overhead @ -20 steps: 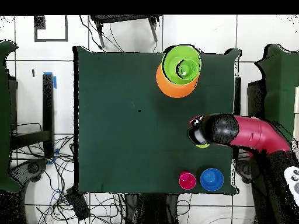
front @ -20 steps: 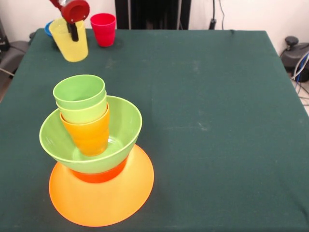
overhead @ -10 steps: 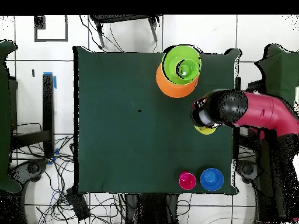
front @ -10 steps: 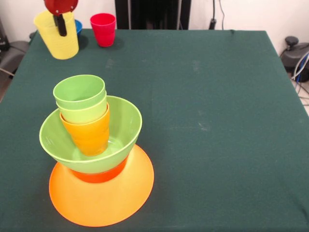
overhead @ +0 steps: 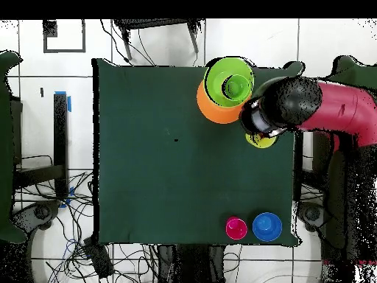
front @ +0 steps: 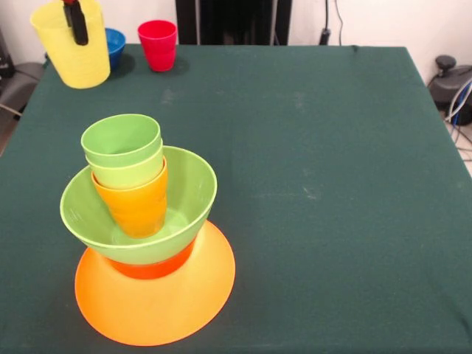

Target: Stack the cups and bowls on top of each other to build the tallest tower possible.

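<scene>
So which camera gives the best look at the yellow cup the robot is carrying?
The front view. There the yellow cup shows nearly whole, lifted clear of the table with the claw gripping its rim. In the overhead view the arm covers most of it, so only a yellow sliver peeks out underneath.

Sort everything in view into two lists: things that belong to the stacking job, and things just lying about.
Job:
- tower of plastic bowls and cups on the wide orange bowl
- yellow plastic cup, held up by the gripper
- red plastic cup
- small blue plastic bowl

Lying about:
- cables on the floor
- dark green tablecloth
</scene>
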`<state>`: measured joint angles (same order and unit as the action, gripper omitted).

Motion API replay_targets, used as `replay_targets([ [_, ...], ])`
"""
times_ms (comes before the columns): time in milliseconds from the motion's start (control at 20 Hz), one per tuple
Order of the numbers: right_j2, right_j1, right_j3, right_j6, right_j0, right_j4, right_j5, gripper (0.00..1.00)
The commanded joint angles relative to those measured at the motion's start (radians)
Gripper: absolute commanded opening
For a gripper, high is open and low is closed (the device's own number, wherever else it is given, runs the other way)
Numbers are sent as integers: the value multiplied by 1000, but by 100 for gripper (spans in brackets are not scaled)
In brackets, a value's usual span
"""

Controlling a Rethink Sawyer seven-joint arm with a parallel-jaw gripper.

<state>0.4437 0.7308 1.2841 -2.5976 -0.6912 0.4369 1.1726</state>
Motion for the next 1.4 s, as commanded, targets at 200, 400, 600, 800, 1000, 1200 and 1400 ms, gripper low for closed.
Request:
replay_targets([
  [200, 61, -109, -260, 172, 103, -2, 189, 0],
  [400, 65, -168, -373, 177, 133, 13, 217, 0],
  [600, 67, -218, -478, 183, 164, 26, 252, 0],
  [800, 72, -273, -587, 180, 196, 36, 287, 0],
  [1000, 67, -309, -658, 180, 225, 46, 310, 0],
  [1200, 50, -315, -684, 179, 244, 46, 332, 0],
  [1400, 35, -311, -687, 177, 253, 31, 353, 0],
])
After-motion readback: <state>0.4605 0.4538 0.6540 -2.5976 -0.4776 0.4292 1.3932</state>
